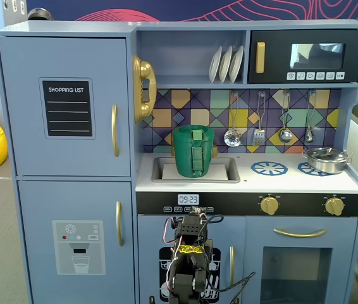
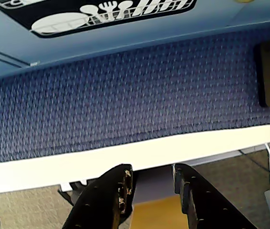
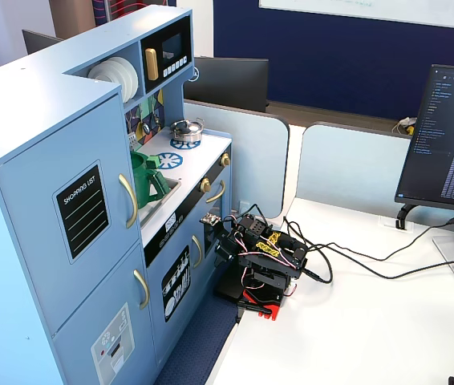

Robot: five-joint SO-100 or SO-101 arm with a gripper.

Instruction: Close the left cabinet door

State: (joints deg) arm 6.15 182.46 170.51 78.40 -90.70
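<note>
Left cabinet door [image 1: 65, 104] sits flush with the kitchen frame in both fixed views, up and to the left of the arm as a fixed view [image 3: 79, 212] shows it; shopping-list label and gold handle [image 1: 114, 130] face out.

Arm [image 3: 261, 261] is folded low on the white table [image 3: 387, 321], right in front of the lower middle cabinet, well below and apart from the door.

Around it: blue ice-dispenser door [image 1: 74, 244] below the task door, green pot [image 1: 193, 151] in the sink above the arm, steel pan [image 1: 326, 159] on the hob to the upper right, monitor [image 3: 450, 144] across the table.

Gripper [image 2: 151, 188] in the wrist view points down past the table edge at a blue textured mat [image 2: 125, 95]. Jaws parted by a small gap, nothing between them, touching nothing.
</note>
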